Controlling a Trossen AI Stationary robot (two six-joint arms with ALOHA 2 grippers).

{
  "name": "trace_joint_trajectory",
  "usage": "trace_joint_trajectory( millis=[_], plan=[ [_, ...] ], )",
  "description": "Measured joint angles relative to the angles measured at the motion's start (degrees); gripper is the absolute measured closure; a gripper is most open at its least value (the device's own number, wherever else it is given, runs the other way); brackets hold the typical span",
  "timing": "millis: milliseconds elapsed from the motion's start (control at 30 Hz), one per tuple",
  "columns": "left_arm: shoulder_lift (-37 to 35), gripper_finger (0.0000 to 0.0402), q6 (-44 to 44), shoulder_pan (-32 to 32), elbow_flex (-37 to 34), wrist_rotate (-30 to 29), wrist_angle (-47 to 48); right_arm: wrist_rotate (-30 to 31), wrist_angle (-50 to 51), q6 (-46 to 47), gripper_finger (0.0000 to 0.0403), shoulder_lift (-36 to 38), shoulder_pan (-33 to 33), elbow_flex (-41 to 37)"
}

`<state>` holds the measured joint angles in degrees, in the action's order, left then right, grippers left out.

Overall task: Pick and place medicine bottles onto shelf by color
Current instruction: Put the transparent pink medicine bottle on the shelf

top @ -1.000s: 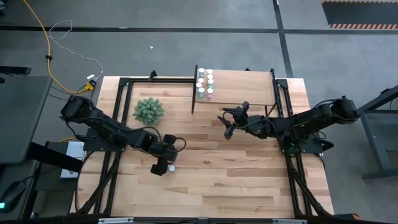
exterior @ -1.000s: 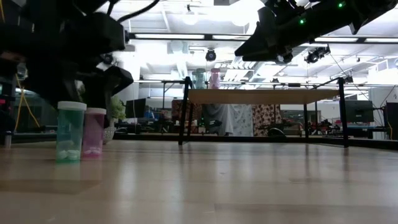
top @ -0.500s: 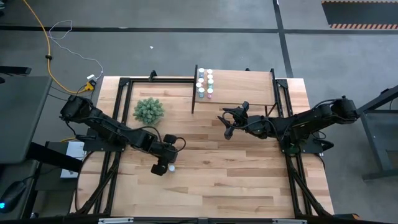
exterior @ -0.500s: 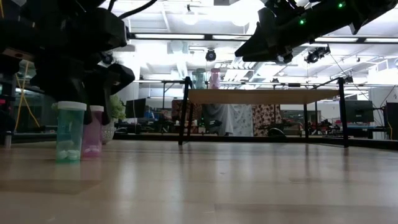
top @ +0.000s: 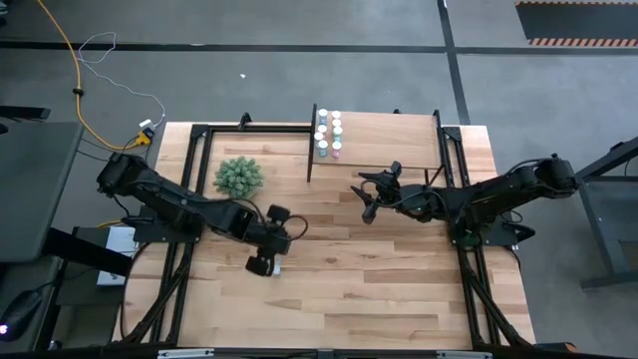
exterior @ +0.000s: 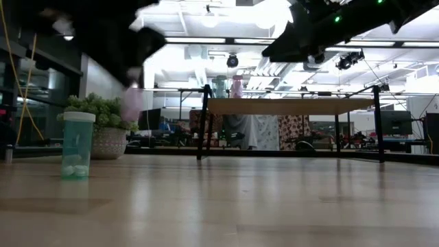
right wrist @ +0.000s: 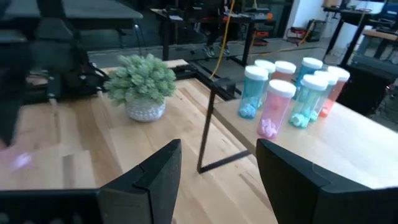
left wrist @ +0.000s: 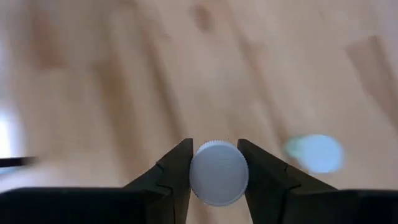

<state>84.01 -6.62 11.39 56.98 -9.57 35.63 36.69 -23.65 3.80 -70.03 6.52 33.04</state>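
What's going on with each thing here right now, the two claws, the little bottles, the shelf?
Left gripper: shut on pink bottle, lifted off table.
Right gripper: open, empty, raised beside the shelf.
Teal bottle: upright on table, untouched.
Shelf: holds a cluster of upright bottles at one end.

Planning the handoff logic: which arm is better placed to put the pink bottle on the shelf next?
Left. The left gripper already holds the pink bottle between its jaws, off the table. The right gripper hangs open beside the shelf, holding nothing.

A teal bottle (exterior: pixel 77 145) with a white cap stands at left of the low view; the lifted bottle (exterior: pixel 131 104) looks pink, though blurred. The plant (exterior: pixel 98 110) is green.
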Motion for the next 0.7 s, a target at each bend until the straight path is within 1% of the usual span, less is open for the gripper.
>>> trace_joint_trajectory(
  millis=[133, 200, 300, 433, 500, 633, 700],
  plan=[
    [0.0, 0.0294, -5.81, -3.24, 10.72, -5.98, 7.96, -0.02, 3.51, -0.22, 0.0203, 4.45, 1.14, 0.0],
    [0.0, 0.0295, -8.85, -5.77, 16.37, -7.91, 9.31, 0.74, 5.74, -0.18, 0.0203, 6.72, 1.64, 0.0],
    [0.25, 0.0293, -13.07, -10.62, 24.8, -9.09, 9.6, 2.31, 8.22, 0.21, 0.0203, 9.66, 2.31, 0.0],
    [2.92, 0.0292, -16.31, -17.77, 35.35, -8.92, 9.78, 2.56, 9.06, 0.21, 0.0203, 11.46, 2.9, 0.0],
    [5.5, 0.0293, -17.03, -21.13, 40.47, -7.34, 10.44, 2.56, 9.39, -0.09, 0.0203, 11.64, 2.91, 0.0],
    [13.23, 0.0292, -17.13, -26.38, 50.71, -3.18, 12.82, 2.55, 9.66, -0.21, 0.0203, 11.53, 2.91, 0.0],
    [18.02, 0.0292, -17.17, -28.43, 56.21, -2.4, 14.42, 2.56, 9.66, 0.1, 0.0203, 11.53, 2.91, 0.0]
  ],
)
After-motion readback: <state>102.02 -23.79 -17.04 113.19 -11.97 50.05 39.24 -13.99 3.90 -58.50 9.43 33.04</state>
